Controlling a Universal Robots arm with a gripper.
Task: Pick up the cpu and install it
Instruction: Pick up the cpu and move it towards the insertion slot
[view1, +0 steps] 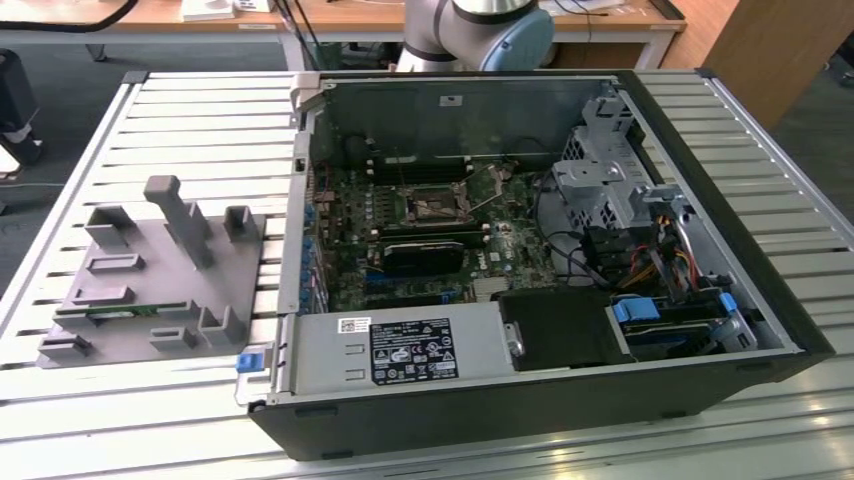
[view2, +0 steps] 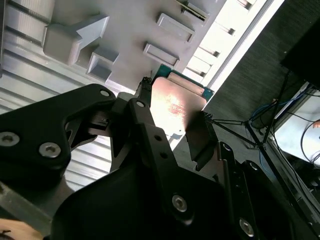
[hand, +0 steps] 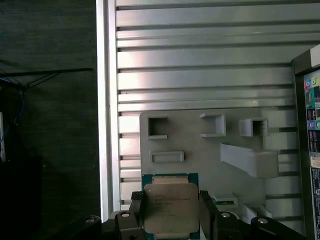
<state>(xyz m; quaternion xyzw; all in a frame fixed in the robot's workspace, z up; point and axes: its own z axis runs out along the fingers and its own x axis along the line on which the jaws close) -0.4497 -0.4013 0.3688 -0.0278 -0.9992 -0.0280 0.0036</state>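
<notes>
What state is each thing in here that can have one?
cpu: clamped at two opposite edges, over the grey fixture.
gripper: shut on the cpu.
computer case: lying on its side, panel off, interior exposed.

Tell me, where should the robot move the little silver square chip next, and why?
Probably sideways toward the open black computer case. The gripper is shut on the silvery square cpu, holding it above the grey slotted holder, and the square socket sits inside that case.
</notes>
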